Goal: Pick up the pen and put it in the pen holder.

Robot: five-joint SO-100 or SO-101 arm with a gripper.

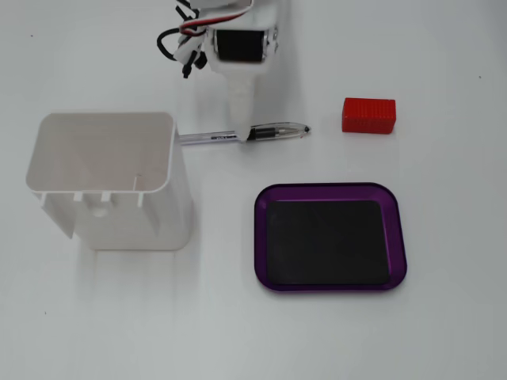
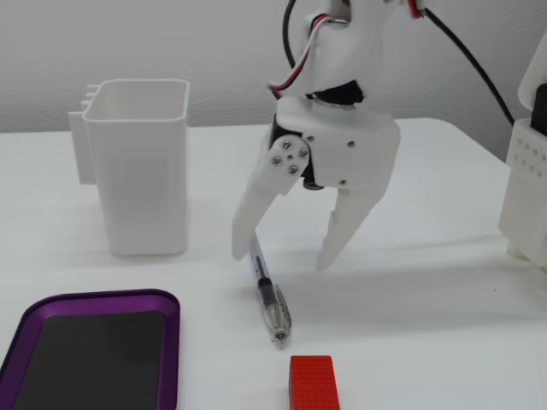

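While the white worktop (image 1: pixel 444 317) carries everything, the biggest thing on it is the white pen holder (image 1: pixel 107 178), a tall open-topped box with rounded corners; in the overhead-looking fixed view it stands at the left, and in the low fixed view (image 2: pixel 141 162) it stands upright at the back left. Next in size is the white arm, whose gripper (image 2: pixel 282 256) hangs point-down over the worktop with its two white fingers spread wide apart, holding nothing. One fingertip (image 2: pixel 242 248) comes down right at the pen's barrel; whether it touches cannot be told. The other fingertip sits well clear on the far side of the pen. From above, the gripper (image 1: pixel 240 131) crosses the pen near its middle. A purple tray (image 1: pixel 331 192) with a dark inner floor lies on the worktop to the right of the holder in the view from above, apart from it. The pen (image 1: pixel 269 132), clear-barrelled with a dark grip, lies flat on the worktop, one end close beside the holder's wall, the other pointing toward a small red block (image 1: pixel 369 115) that sits apart from it.
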